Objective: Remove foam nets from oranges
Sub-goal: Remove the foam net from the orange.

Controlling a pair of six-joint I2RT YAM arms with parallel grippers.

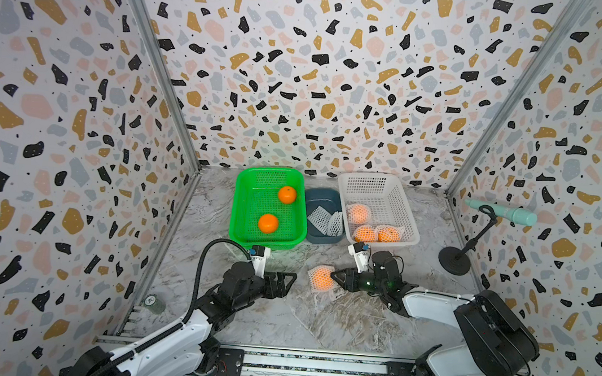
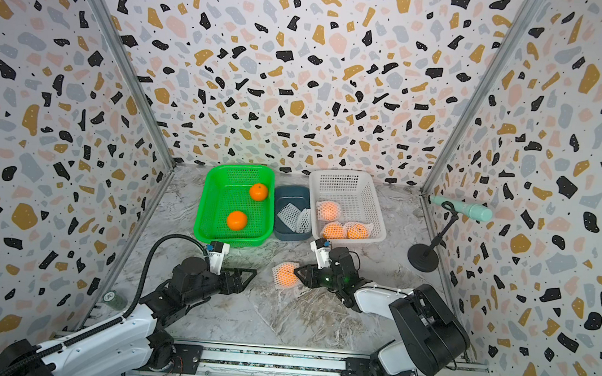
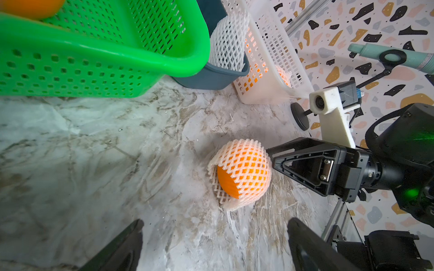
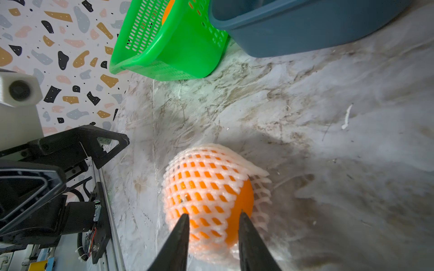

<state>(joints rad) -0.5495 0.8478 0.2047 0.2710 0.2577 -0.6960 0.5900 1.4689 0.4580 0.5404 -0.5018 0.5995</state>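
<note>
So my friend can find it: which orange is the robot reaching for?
Look at the marble tabletop in front of the baskets. One orange lies there alone, wrapped in white net, at the right arm's fingers. Every other orange sits inside a basket.

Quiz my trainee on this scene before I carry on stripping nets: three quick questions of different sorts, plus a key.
1. True or false: the green basket holds two bare oranges.
2. Where does the lone netted orange lie? A white basket, B table, C green basket.
3. How many empty nets lie in the blue bin?
Key: 1 true; 2 B; 3 two.
</note>
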